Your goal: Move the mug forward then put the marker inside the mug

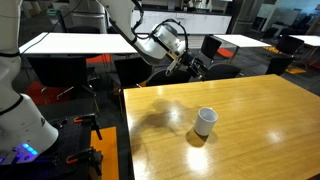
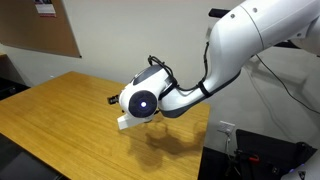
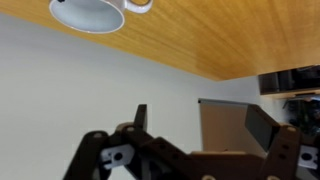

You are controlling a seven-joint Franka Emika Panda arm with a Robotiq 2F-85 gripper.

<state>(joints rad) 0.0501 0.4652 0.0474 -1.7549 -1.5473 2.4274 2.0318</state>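
The white mug [image 1: 205,121] stands upright on the wooden table [image 1: 260,110], towards its near middle. It also shows at the top left of the wrist view [image 3: 88,12], which stands upside down. My gripper [image 1: 190,66] hangs in the air above the table's far edge, well apart from the mug. In the wrist view its fingers [image 3: 200,120] are spread wide with nothing between them. In an exterior view the wrist and gripper [image 2: 128,112] hover over the table and hide the mug. I cannot make out the marker in any view.
White tables [image 1: 75,42] and dark chairs [image 1: 212,48] stand behind the wooden table. A brown board [image 2: 40,35] hangs on the wall. The arm's base [image 1: 20,120] stands beside the table.
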